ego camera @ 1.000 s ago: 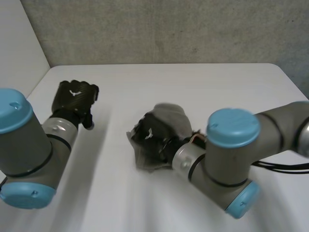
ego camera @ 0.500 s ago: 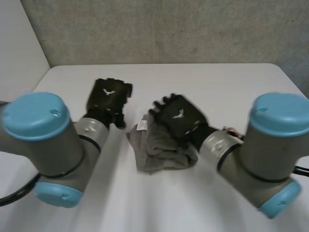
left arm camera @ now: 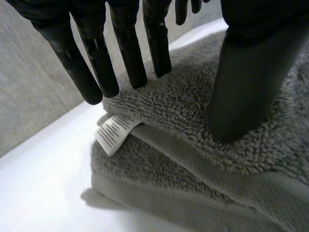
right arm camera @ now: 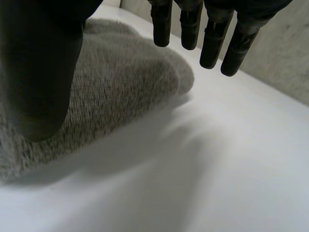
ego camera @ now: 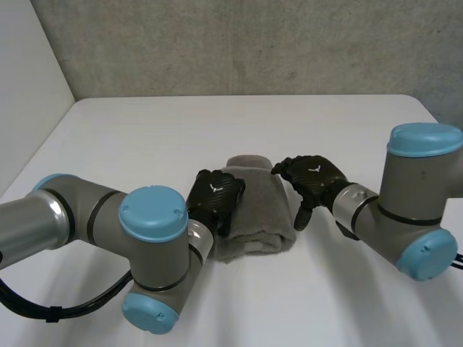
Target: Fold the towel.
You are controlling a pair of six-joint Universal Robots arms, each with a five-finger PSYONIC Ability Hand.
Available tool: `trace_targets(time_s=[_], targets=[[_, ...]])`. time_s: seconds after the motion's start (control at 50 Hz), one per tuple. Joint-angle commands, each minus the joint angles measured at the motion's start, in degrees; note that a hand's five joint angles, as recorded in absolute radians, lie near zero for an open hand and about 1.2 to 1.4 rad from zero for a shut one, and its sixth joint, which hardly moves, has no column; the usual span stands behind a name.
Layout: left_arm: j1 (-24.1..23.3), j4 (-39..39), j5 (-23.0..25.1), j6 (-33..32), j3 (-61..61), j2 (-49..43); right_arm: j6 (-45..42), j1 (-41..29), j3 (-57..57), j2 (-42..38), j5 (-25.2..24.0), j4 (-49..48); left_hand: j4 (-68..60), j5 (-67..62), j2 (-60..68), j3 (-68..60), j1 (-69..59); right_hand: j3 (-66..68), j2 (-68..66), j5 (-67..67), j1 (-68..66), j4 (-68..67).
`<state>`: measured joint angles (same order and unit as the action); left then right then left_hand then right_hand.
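Now, the left hand (ego camera: 215, 199) rests spread on the towel (ego camera: 253, 217), fingers straight and thumb pressing into the pile. The right hand (ego camera: 312, 176) hangs just beside the towel's opposite edge, fingers loose, holding nothing. The towel lies folded on the table (ego camera: 145, 137) (a label (left arm camera: 115, 133) pokes out between its layers). Pressing evenly and smoothing outward should keep those layers squared.

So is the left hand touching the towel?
Touching. In the left wrist view the left hand rests thumb and fingertips on the towel.
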<state>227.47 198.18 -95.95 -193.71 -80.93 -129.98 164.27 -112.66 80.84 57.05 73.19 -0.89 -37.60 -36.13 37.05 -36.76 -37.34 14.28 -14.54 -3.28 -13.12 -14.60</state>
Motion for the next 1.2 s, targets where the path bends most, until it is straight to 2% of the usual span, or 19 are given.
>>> trace_targets(time_s=[0.02, 0.22, 0.36, 0.42, 0.46, 0.54, 0.58, 0.62, 0.68, 0.84, 1.2], targets=[[0.87, -1.39, -0.11, -1.14, -0.02, -1.86, 0.96, -0.27, -4.63, -7.65, 0.02, 0.10, 5.52, 14.05, -4.97, 4.68, 5.26, -4.28, 4.54, 3.28, 3.12, 4.60], [1.31, -1.74, -0.03, -1.41, -0.10, 1.74, 0.96, -1.15, -5.52, -5.72, 0.11, 0.19, 5.86, 14.39, -5.31, 5.02, 5.60, -4.28, 4.54, 3.28, 3.12, 4.60], [1.31, -2.27, -0.11, -1.06, -0.72, 9.90, 1.49, -0.28, -3.77, 6.91, 1.08, -0.25, 7.36, 15.89, -6.81, 6.52, 7.10, -4.28, 4.54, 3.28, 3.12, 4.60], [1.48, -2.36, -0.11, -1.06, -0.89, 12.11, 2.19, -0.27, -3.41, 9.75, 1.52, -0.25, 8.88, 17.41, -8.33, 8.05, 8.62, -4.28, 4.54, 3.28, 3.12, 4.60], [3.23, -2.62, -1.16, -1.06, -1.33, 16.66, 4.55, 0.69, -3.06, 14.82, 3.88, -0.34, 10.89, 19.42, -10.34, 10.05, 10.63, -4.28, 4.54, 3.28, 3.12, 4.60], [6.58, -3.85, -3.89, -1.15, -1.25, 21.69, 5.80, 3.50, -2.62, 18.53, 7.49, -0.25, 11.41, 19.94, -10.86, 10.57, 11.15, -4.28, 4.54, 3.28, 3.12, 4.60], [9.90, -7.00, -5.64, -0.97, -0.72, 25.11, 5.80, 4.99, -2.36, 21.60, 10.82, 0.28, 14.58, 23.12, -14.04, 13.75, 14.32, -4.28, 4.54, 3.28, 3.12, 4.60], [11.14, -8.76, -5.65, -0.88, -0.46, 26.08, 5.62, 5.35, -2.01, 22.74, 12.22, 0.63, 15.77, 24.30, -15.22, 14.93, 15.51, -4.28, 4.54, 3.28, 3.12, 4.60], [12.73, -11.92, -5.65, -0.53, 0.07, 26.88, 5.62, 6.14, -1.39, 23.63, 14.17, 1.15, 18.45, 26.98, -17.90, 17.62, 18.19, -4.28, 4.54, 3.28, 3.12, 4.60], [13.08, -16.15, -4.25, 2.72, 0.16, 26.97, 5.62, 8.07, -1.12, 23.72, 14.61, 2.47, 22.51, 31.04, -21.96, 21.67, 22.25, -4.28, 4.54, 3.28, 3.12, 4.60], [12.64, -15.55, -3.63, 4.74, -0.80, 28.20, 5.88, 8.43, -0.25, 23.63, 14.17, 1.60, 27.22, 35.75, -26.67, 26.38, 26.96, -4.28, 4.54, 3.28, 3.12, 4.60]])
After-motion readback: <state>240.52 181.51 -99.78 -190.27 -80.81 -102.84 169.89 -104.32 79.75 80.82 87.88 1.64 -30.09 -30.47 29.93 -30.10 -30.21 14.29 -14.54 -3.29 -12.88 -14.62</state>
